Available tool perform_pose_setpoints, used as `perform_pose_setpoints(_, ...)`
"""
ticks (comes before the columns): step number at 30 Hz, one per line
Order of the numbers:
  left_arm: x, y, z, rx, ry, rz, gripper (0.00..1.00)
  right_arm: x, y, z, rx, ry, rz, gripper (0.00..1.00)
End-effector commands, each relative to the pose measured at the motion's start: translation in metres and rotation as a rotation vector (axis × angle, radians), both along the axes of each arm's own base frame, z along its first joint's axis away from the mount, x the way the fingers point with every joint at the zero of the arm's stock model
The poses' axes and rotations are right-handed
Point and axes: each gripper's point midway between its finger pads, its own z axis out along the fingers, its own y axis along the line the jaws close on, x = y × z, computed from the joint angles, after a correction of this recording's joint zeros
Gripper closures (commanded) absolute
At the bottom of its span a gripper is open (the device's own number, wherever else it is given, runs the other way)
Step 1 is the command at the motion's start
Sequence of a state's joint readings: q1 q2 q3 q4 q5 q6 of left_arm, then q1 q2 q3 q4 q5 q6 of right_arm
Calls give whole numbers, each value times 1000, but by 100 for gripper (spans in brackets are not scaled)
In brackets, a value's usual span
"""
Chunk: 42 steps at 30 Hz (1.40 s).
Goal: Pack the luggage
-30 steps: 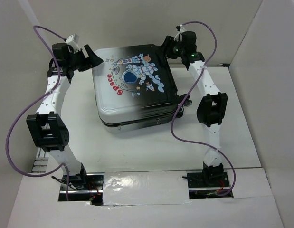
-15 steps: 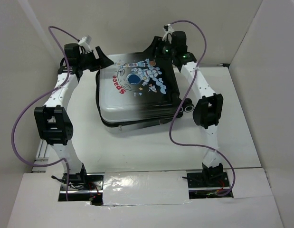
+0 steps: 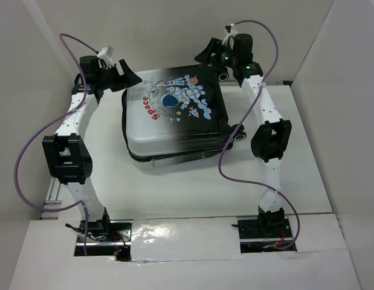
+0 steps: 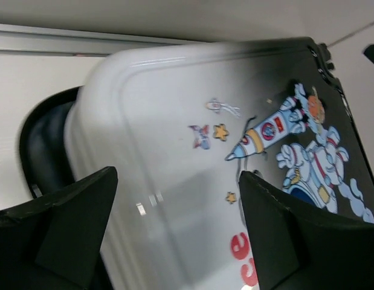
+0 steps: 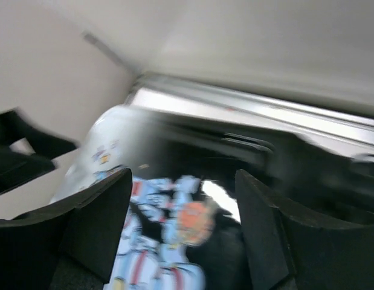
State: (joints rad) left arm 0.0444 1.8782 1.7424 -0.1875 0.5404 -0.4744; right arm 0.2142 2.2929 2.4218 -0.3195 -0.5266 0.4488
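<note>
**Right gripper backs off the suitcase corner**

Since half a second ago, the right gripper [image 3: 209, 51] has lifted off the far right corner of the small hard-shell suitcase, white-to-black with an astronaut print and red "Space" [image 3: 171, 115]. It now hangs just behind that corner. The left arm has barely shifted. The suitcase lies flat on the white tabletop [image 3: 174, 187], lid down, print up, black wheels to the right. The right fingers are spread with nothing between them; that wrist view is blurred. The left gripper [image 3: 129, 77] sits at the far left corner, fingers spread, the white shell corner showing between them. Contact can't be told.
</note>
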Motion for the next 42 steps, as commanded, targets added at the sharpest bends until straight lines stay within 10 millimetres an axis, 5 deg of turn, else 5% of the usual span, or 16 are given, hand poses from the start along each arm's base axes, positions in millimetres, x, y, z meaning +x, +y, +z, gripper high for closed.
perform_pose_setpoints(1,-8,38,33,65,-81,111,5,-4,-68,52,-5,-52,-173,23)
perform_pose_setpoints(5,-11,53,19,60,-42,149,5,0,-130,22,-30,43,-296,17)
perform_pose_setpoints(6,-12,53,15,59,-33,149,5,0,-135,-1,-39,94,-305,14)
perform_pose_setpoints(8,-12,49,6,37,-14,127,5,-4,-143,-13,-44,126,-316,13)
perform_pose_setpoints(10,-12,46,-4,19,8,114,5,-5,-148,-46,-62,188,-322,11)
perform_pose_setpoints(22,-10,52,-33,42,69,146,6,19,-155,-116,56,342,-382,8)
perform_pose_setpoints(34,-1,37,-60,-32,115,62,7,54,-107,-114,280,250,-203,7)
perform_pose_setpoints(42,-3,15,-32,-115,12,-80,7,45,-35,-80,389,128,59,8)
